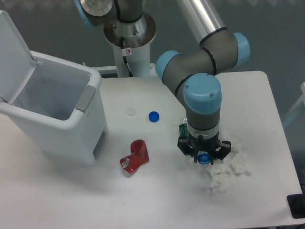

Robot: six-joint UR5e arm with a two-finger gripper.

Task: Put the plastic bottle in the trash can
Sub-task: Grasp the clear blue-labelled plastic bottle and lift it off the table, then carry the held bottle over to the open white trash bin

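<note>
The plastic bottle is held in my gripper under my wrist; only its green label (183, 130) and blue cap (204, 158) show. My gripper (202, 151) points straight down with the bottle, well above the table. The fingers are closed on the bottle. The trash can (71, 125), a large white bin with a grey panel (86, 98) at its rim, stands at the left of the table. Its flip lid (12, 52) is raised open, and the inside looks empty.
A crushed red can (135, 158) lies between the bin and the gripper. A loose blue cap (153, 116) and a small white cap (130, 112) lie further back. Crumpled white paper (229, 168) lies right of the gripper. The arm's base column (129, 47) stands at the back.
</note>
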